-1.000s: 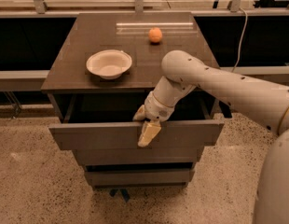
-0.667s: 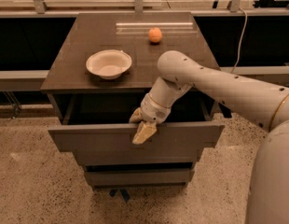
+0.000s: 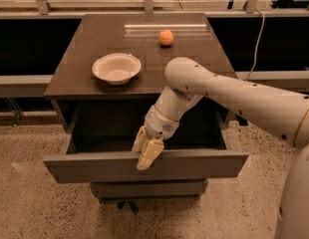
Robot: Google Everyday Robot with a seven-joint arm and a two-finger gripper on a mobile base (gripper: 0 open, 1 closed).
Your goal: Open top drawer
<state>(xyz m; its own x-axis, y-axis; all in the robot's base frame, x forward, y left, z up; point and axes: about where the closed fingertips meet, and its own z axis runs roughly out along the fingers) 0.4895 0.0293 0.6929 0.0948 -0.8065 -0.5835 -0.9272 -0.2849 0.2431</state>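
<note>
The top drawer of the dark grey-brown cabinet stands pulled far out, its flat handleless front facing me and its dark interior exposed. My gripper sits on the middle of the drawer front's top edge. One finger is in front of the panel and one behind it, partly open over the edge. My white arm reaches in from the right, over the open drawer.
A white bowl and a small orange ball sit on the cabinet top. A shorter drawer front shows below the open drawer. A rail and dark shelving run behind. The speckled floor lies in front.
The top drawer has slid further out toward me, and my gripper has moved with it, still on the front's top edge. The bowl and the ball have not moved.
</note>
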